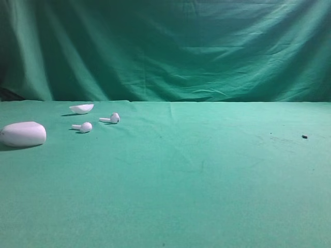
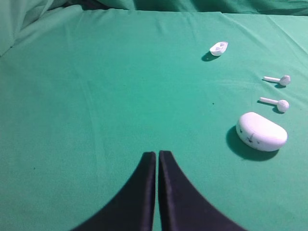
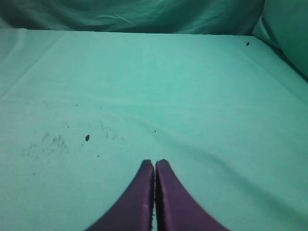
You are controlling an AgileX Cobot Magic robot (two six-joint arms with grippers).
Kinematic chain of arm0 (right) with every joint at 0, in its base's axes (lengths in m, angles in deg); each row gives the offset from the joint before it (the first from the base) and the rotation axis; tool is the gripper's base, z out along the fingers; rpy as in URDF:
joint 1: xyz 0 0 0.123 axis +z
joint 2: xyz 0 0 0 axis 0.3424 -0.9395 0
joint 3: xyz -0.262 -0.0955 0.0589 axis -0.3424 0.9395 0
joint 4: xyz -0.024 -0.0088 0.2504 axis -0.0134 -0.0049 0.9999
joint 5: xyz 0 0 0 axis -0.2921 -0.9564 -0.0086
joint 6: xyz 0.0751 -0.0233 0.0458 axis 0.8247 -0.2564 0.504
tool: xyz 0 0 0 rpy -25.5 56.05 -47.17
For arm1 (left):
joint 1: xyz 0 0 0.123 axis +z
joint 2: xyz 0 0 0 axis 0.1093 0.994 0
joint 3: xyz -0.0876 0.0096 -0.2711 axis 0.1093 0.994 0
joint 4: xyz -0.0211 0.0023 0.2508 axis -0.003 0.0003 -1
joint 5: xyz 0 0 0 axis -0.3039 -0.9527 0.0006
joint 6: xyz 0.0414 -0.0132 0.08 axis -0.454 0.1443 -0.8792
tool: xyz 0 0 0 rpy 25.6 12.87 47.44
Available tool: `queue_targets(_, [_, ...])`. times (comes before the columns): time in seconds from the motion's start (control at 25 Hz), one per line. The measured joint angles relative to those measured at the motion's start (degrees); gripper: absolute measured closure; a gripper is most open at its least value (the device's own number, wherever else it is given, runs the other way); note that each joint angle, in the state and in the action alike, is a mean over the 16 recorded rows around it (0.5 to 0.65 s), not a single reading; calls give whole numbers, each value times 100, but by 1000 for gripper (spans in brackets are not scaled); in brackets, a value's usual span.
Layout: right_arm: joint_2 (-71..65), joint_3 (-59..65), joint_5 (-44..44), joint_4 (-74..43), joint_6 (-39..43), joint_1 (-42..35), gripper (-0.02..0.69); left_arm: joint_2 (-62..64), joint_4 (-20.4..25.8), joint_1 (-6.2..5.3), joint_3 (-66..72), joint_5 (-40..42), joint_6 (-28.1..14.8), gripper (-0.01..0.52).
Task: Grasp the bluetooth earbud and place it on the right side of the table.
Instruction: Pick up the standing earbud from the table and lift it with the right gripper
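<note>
Both grippers, left [image 2: 157,155] and right [image 3: 154,163], hang above the table [image 1: 207,175] with jaws pressed together, holding nothing. One earbud [image 1: 83,126] lies on the table's left side, its twin [image 1: 110,119] just beside it, a shallow white shell [image 1: 81,108] behind, a white case [image 1: 23,134] nearby.

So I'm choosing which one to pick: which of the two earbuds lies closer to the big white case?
The front earbud, lying nearer the case. The other earbud lies farther back, nearer the shallow white shell.
</note>
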Motion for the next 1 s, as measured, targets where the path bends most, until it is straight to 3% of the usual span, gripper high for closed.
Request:
queue_targets(0.72, [0, 0, 17, 3, 0, 0, 665, 0, 0, 0, 0, 0, 0, 514])
queue_targets(1.0, [0, 0, 648, 140, 12, 0, 665, 0, 0, 0, 0, 0, 0, 514])
